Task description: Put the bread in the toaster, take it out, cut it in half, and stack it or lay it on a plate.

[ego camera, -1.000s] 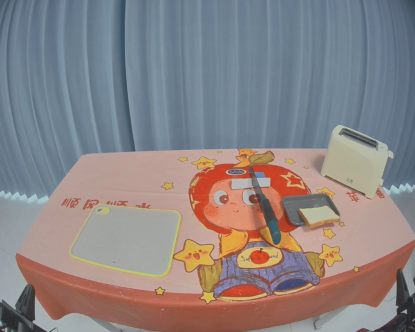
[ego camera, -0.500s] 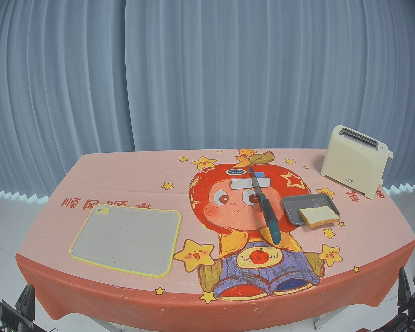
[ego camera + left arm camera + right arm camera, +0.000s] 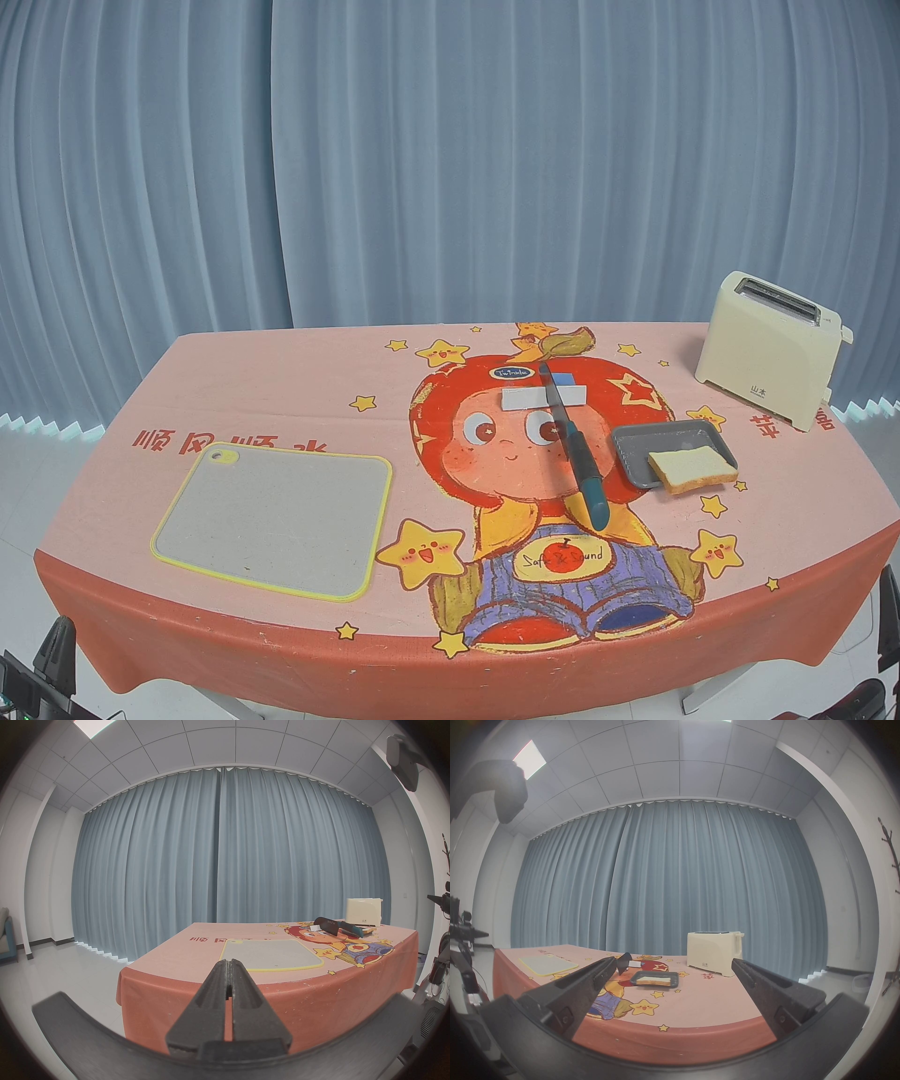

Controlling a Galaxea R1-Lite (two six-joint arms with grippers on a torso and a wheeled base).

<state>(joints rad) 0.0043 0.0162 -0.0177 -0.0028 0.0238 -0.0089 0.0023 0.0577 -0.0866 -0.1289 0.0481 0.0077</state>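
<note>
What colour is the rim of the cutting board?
Yellow; the cutting board has a grey face. Head view shows it best.

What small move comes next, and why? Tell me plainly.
Probably lift the right gripper over the table edge toward the bread. The bread lies untouched on the tray, the toaster stands behind it, and that gripper is open on the same side, short of the table.

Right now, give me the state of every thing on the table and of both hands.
Bread: whole, uncut, lying on the tray.
Tray: flat, holding the bread.
Toaster: upright, nothing sticking out.
Knife: lying untouched, blade across a white block.
Board: lying flat.
Left hand: shut, holding nothing.
Right hand: open, holding nothing.
</note>
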